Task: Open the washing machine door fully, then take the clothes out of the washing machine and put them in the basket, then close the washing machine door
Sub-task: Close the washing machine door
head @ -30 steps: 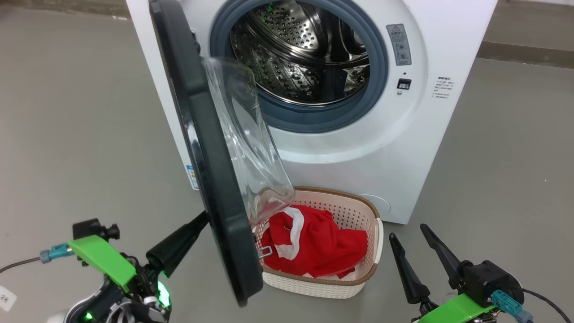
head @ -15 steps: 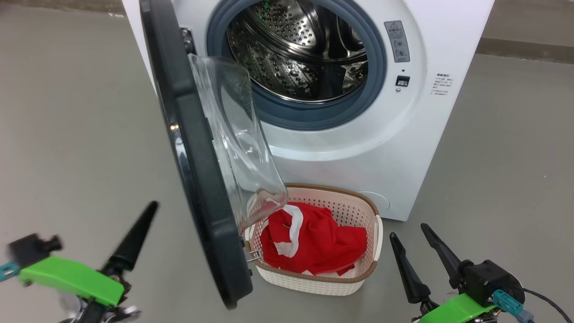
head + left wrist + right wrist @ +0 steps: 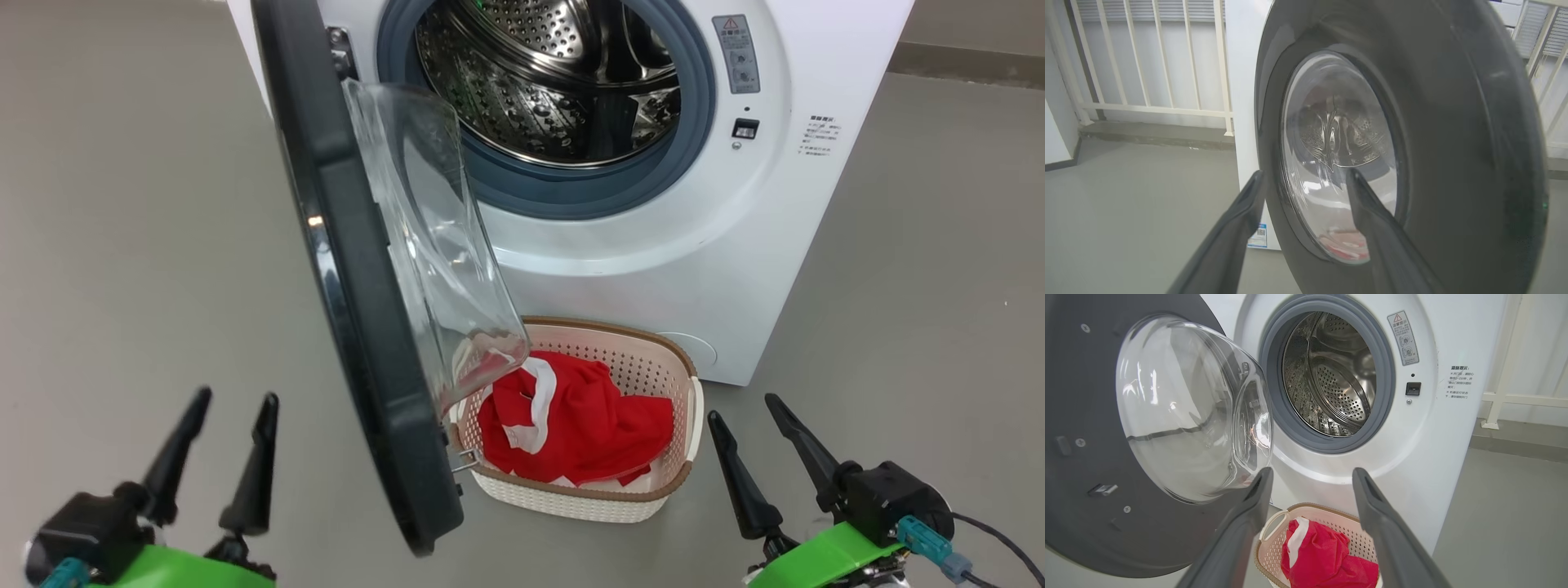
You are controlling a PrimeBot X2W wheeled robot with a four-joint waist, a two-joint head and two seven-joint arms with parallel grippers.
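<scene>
Laundry area in a plain indoor room. A white front-loading washing machine (image 3: 718,269) stands on a smooth grey floor (image 3: 122,245), a perforated laundry basket (image 3: 608,325) on the floor near its front. Far behind, a white barred railing (image 3: 1155,109) and a white wall (image 3: 1055,122) with dark skirting.

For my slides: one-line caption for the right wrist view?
Open right gripper before the washing machine, door open, red clothes in the basket.
</scene>
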